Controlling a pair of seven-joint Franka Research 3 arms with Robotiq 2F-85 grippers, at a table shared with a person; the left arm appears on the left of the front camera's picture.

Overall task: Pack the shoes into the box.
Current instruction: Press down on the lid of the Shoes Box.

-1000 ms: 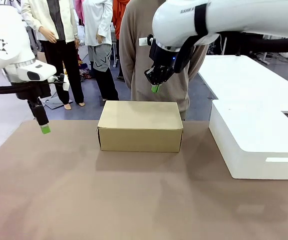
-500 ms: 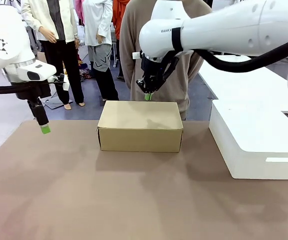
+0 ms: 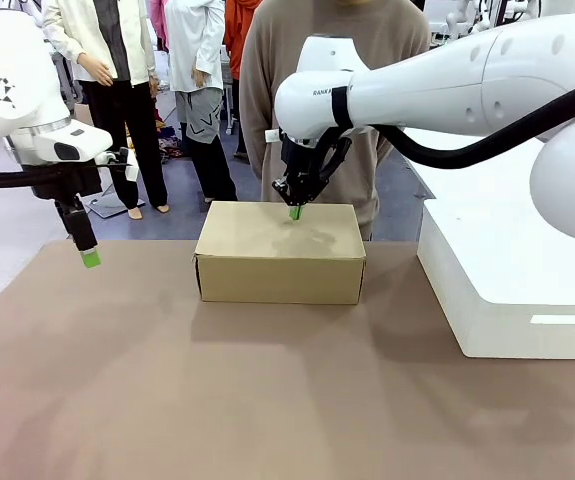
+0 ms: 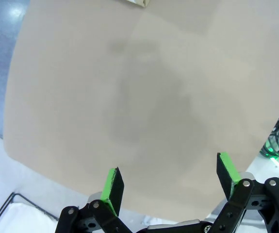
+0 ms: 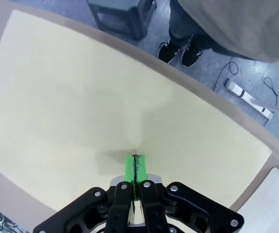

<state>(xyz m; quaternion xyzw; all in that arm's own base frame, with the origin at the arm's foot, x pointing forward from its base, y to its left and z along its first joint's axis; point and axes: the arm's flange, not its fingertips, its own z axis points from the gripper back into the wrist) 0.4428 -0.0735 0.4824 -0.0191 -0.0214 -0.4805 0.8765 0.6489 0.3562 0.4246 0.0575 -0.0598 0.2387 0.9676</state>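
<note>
Box: tan cardboard box (image 3: 280, 252) sits on the brown table (image 3: 167, 380), toward the far side and near the middle, lid down flat. From my right wrist camera the lid (image 5: 81, 107) is a plain pale sheet with no creases or gaps that I can make out.

Right gripper: my right gripper (image 3: 294, 211) reaches across from the right and hangs over the far part of the lid, pointing down. Its green pads (image 5: 131, 170) are pressed together with nothing between them. The tips are at the lid surface; whether they touch it or sit just above I cannot tell.

Left gripper: my left gripper (image 3: 90, 258) hovers off to the left, above the table's left edge and well apart from the box. Its fingers (image 4: 112, 187) are spread wide, with only bare tabletop under them.

Person: a person in a tan sweater (image 3: 332, 60) stands at the far side, directly behind the box; their black sneakers (image 5: 178, 51) show on the floor beyond the lid's edge.

White block: a large white block (image 3: 507, 285) rests on the table to the right of the box, apart from it.
</note>
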